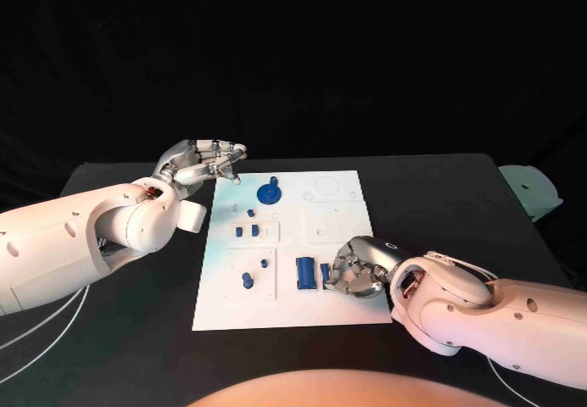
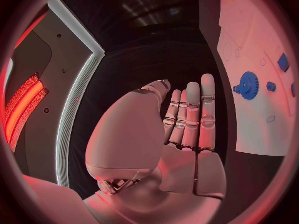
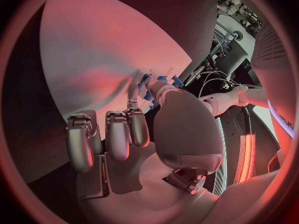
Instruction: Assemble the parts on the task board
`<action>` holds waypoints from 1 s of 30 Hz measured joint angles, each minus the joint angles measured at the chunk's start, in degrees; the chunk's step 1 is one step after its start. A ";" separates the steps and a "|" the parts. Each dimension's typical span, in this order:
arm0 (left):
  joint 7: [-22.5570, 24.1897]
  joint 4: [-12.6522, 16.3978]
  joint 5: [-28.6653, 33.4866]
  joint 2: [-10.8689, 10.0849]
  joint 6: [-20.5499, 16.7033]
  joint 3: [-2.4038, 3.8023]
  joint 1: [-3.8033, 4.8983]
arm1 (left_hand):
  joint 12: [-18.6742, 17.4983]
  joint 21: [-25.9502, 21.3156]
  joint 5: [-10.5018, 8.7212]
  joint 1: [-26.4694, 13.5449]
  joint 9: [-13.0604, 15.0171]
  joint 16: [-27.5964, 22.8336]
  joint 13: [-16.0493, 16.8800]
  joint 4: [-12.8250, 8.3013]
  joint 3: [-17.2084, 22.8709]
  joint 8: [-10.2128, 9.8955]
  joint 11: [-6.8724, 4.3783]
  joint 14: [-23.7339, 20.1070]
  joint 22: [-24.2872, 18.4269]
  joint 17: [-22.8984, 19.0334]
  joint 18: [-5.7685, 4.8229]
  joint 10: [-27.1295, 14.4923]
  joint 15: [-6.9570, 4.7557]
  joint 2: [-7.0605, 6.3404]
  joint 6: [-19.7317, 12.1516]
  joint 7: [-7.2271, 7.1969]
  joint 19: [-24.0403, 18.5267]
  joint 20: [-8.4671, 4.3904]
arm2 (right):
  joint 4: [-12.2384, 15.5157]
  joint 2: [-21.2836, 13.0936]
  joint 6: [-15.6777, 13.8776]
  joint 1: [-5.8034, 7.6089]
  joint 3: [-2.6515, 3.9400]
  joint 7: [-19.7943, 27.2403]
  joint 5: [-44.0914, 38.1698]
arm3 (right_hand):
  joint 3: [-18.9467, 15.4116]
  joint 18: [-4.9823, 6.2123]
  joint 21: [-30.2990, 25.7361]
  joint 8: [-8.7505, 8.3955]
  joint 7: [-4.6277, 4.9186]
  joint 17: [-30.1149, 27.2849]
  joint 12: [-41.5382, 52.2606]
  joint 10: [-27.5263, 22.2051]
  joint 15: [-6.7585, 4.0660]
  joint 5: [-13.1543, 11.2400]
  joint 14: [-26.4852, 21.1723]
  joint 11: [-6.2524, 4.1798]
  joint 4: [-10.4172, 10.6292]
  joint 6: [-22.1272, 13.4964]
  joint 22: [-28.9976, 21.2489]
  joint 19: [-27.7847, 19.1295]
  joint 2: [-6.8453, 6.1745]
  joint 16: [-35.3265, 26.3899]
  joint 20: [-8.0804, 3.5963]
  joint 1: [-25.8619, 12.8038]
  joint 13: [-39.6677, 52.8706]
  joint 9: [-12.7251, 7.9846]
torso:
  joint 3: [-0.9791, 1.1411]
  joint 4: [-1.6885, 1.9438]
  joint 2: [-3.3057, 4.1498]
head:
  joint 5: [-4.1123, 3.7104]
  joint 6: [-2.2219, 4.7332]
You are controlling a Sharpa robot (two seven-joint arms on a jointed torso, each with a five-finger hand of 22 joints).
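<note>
The white task board [image 1: 282, 301] lies in the middle of the table. A blue gear [image 1: 269, 193] [image 2: 248, 84] sits near its far edge. Two small blue pegs [image 1: 246, 230] stand mid-left, and more blue parts [image 1: 249, 280] lie nearer left. A tall blue block [image 1: 306, 271] stands right of centre, with a small blue part [image 1: 326, 271] [image 3: 149, 84] beside it. My right hand [image 1: 354, 267] [image 3: 143, 129] hovers over the board, most fingers curled, thumb and one finger pinching that small part. My left hand [image 1: 202, 159] [image 2: 187, 124] hovers by the board's far left corner, holding nothing.
The black table [image 1: 465, 195] has bare room right of and behind the board. A pale green object [image 1: 532, 191] sits at the table's right edge. White cables [image 1: 49, 326] hang under my left arm at the near left.
</note>
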 measured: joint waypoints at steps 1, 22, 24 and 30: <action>0.00 -0.01 0.00 0.00 0.00 0.00 0.00 | 0.00 0.00 0.00 0.00 0.00 0.00 0.00 0.00 0.00 0.00 0.00 0.00 0.00 0.00 0.00 0.00 0.00 0.00 0.00 0.00 0.00 0.00 | -0.01 0.00 0.14 0.00 0.00 0.18 -0.04 | 0.00 0.00 0.00 0.00 0.00 0.00 0.00 0.00 0.00 -0.28 0.00 0.00 0.00 0.00 0.01 0.00 0.02 0.00 0.00 0.02 0.00 -0.06 | 0.00 -0.02 0.00 | 0.00 0.01; -0.03 -0.42 0.04 0.43 0.09 -0.08 0.00 | 0.43 -0.30 0.00 -1.48 0.00 0.30 0.01 0.20 0.28 0.33 -0.13 0.00 0.04 -0.07 0.00 -0.12 0.00 -0.24 -0.50 0.01 -0.22 0.22 | -0.07 -2.00 -2.98 1.34 0.00 5.19 1.33 | -2.02 1.14 -7.67 -2.12 1.65 -2.00 -10.87 -4.81 0.52 1.87 0.12 1.14 2.27 -2.78 -0.01 -0.02 1.73 -4.61 0.11 0.72 -0.10 -1.10 | -0.14 0.04 -0.20 | -0.09 0.88; 0.08 -0.77 0.21 0.84 0.23 -0.37 -0.03 | 0.85 -0.68 0.00 -3.05 0.00 0.34 0.01 0.93 -0.46 0.33 0.01 0.00 -0.15 -0.14 0.00 -0.42 0.00 -0.74 -1.01 0.09 -0.30 0.30 | -0.96 -2.54 -4.77 2.49 0.05 9.60 5.32 | -1.17 2.96 -16.60 -3.23 2.49 -7.06 -18.76 -9.38 1.38 2.68 -0.09 1.92 1.67 -4.62 -0.01 -0.96 2.16 -9.03 1.05 2.81 -3.20 -1.48 | -0.21 0.07 -0.37 | -0.15 1.29; 0.61 -2.66 1.30 2.45 1.12 -0.75 -0.87 | 2.58 -3.79 0.00 -5.36 0.05 -1.27 0.21 2.15 -2.79 1.32 -0.22 -1.54 -2.08 -1.33 0.00 -0.82 0.30 -1.13 -1.85 0.00 -0.62 0.62 | -7.74 -1.99 -6.93 5.95 0.11 23.99 24.00 | 1.46 8.94 -55.52 -6.06 5.28 -32.82 -42.13 -23.26 3.43 2.95 -9.16 4.57 -0.95 -9.90 -7.22 -14.05 2.57 -33.09 3.09 7.41 -20.54 -1.82 | -0.57 0.14 -1.57 | -0.50 3.18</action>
